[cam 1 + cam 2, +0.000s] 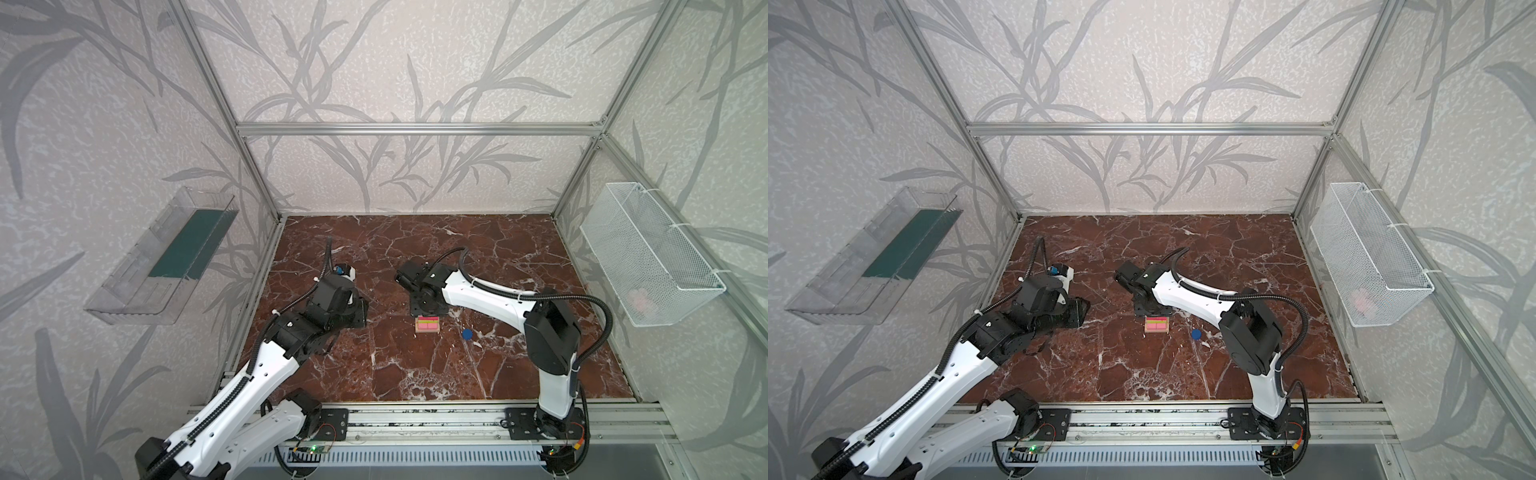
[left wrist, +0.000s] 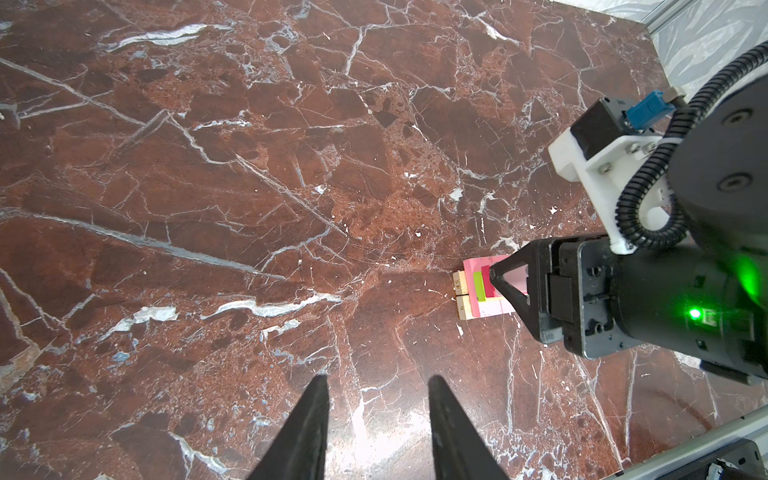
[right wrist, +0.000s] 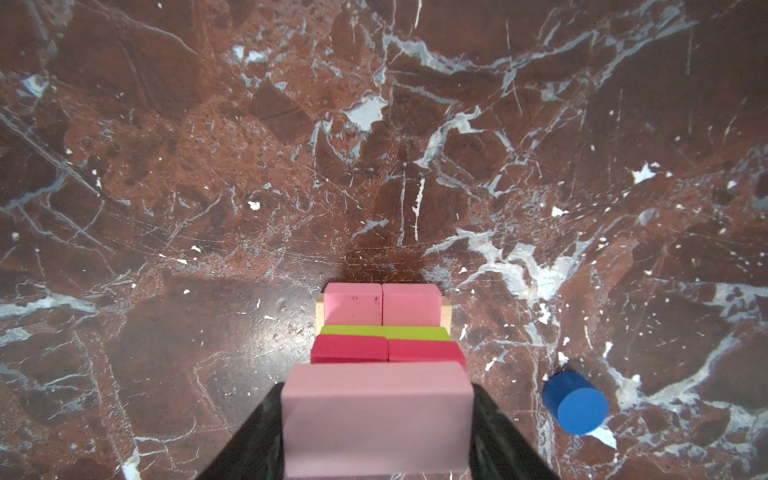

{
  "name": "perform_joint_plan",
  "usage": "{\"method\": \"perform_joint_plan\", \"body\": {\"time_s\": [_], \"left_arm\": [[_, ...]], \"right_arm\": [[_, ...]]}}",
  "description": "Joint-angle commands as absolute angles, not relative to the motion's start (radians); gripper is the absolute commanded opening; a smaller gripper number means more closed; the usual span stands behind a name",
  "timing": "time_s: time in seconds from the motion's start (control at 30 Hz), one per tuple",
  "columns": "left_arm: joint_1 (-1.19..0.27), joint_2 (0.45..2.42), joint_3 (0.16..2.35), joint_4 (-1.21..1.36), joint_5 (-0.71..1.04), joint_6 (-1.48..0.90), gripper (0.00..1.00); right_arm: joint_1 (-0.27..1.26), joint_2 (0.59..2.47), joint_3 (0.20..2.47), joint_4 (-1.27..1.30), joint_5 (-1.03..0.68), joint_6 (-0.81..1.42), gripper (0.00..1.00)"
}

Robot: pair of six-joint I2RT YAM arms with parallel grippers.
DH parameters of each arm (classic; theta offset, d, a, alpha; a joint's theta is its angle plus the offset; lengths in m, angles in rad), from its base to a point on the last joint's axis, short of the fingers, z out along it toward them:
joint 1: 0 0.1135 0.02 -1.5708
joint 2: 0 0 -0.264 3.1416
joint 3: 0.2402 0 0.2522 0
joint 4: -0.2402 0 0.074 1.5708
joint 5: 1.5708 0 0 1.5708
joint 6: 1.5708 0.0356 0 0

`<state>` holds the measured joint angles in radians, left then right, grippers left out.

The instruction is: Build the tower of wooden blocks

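The tower (image 1: 427,325) (image 1: 1156,325) stands mid-table. In the right wrist view it shows tan bars (image 3: 445,313) lowest, two pink bars (image 3: 381,303) on them, then a lime-green bar (image 3: 384,332) and two red cubes (image 3: 386,349). My right gripper (image 3: 376,395) is shut on a third pink bar (image 3: 377,419), held just above the red cubes. The blue disc (image 1: 467,333) (image 3: 575,403) lies on the table right of the tower. My left gripper (image 2: 379,380) is open and holds nothing; it hovers over bare table left of the tower (image 2: 478,291).
A clear plastic tray (image 1: 162,253) hangs on the left wall. A white wire basket (image 1: 648,253) with something pink inside hangs on the right wall. Aluminium frame posts ring the marble table (image 1: 415,365), and the arms' rail (image 1: 415,419) runs along the front edge.
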<state>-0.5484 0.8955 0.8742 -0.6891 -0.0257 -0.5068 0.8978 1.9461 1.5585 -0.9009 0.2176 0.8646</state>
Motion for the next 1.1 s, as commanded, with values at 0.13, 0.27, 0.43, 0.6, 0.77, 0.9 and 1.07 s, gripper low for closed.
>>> {"method": "perform_joint_plan", "body": {"time_s": [0.13,0.27,0.43,0.6,0.77,0.9,1.07], "left_arm": [[-0.541,0.893,0.86,-0.714,-0.038,-0.495,0.39],[-0.541,0.893,0.859,-0.714,-0.038,-0.495,0.39],[-0.541,0.893,0.859,-0.714,-0.038,-0.495,0.39],[-0.54,0.892,0.859,-0.714,-0.038,-0.495,0.39],[-0.54,0.892,0.859,-0.712,-0.038,-0.495,0.39],[-0.54,0.893,0.858,-0.712,-0.037,-0.495,0.39],[-0.54,0.893,0.858,-0.712,-0.037,-0.495,0.39]], "right_arm": [[0.904,1.962,1.594,-0.936,0.241,0.873,0.58],[0.904,1.964,1.594,-0.94,0.244,0.873,0.58],[0.904,1.964,1.595,-0.942,0.245,0.874,0.6],[0.904,1.965,1.597,-0.942,0.244,0.874,0.61],[0.903,1.969,1.601,-0.942,0.241,0.873,0.65],[0.904,1.97,1.603,-0.945,0.24,0.873,0.66],[0.904,1.968,1.602,-0.95,0.244,0.874,0.66]]}}
